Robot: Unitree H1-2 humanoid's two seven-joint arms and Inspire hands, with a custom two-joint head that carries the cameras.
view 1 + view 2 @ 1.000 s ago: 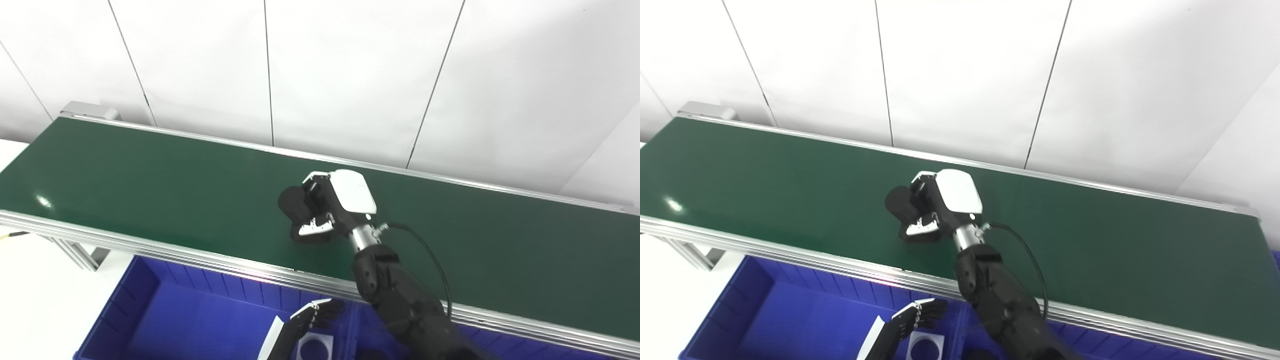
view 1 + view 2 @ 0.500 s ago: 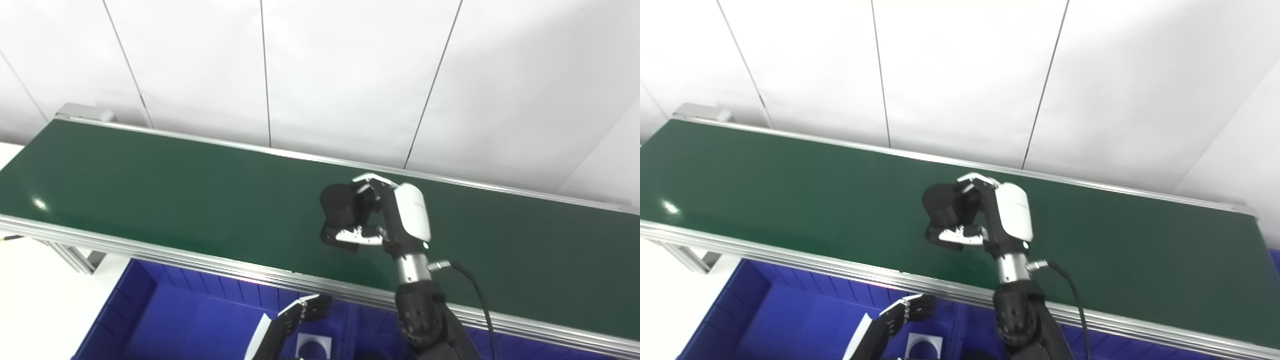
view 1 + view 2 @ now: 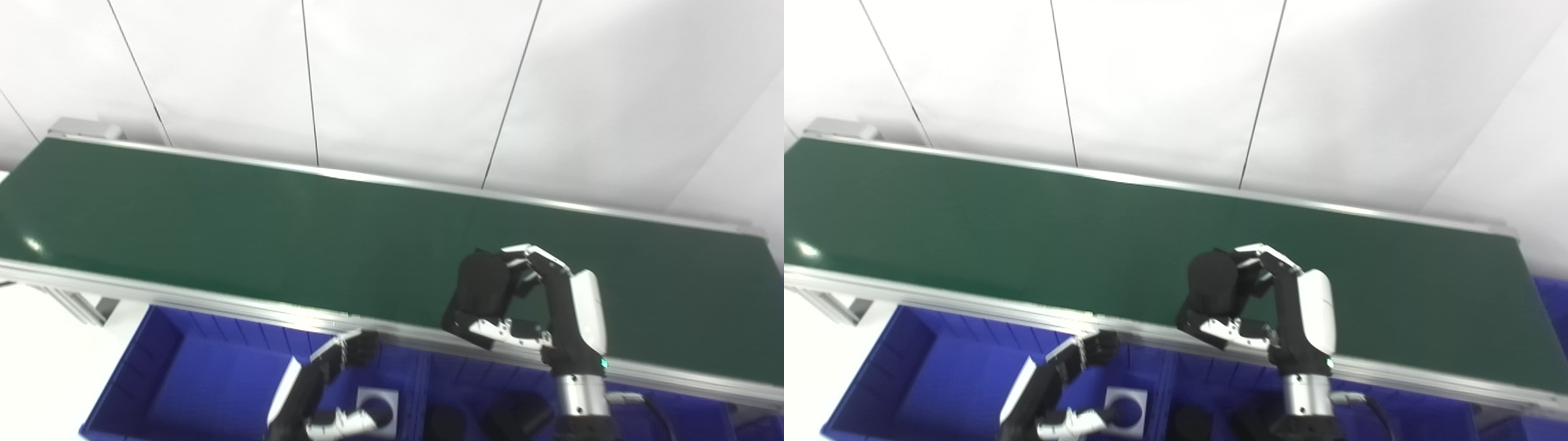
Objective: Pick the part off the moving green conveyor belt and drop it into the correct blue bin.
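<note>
right robot hand [image 3: 539, 312] grips a black part [image 3: 484, 288] over the green conveyor belt's [image 3: 245, 245] near edge.

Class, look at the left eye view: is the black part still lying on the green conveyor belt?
No: the right robot hand grips the black part above the near edge of the belt, its fingers curled around it.

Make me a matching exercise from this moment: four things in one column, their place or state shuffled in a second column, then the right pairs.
Things:
1. round black part
2. left hand
3. white square plate with a round hole
4. green conveyor belt

Places or states:
A. lying in the left blue bin
B. gripped by the right hand at the belt's near edge
C. bare, carrying nothing
D. hanging over the left blue bin, holding nothing

Pairs: 1-B, 2-D, 3-A, 4-C
</note>
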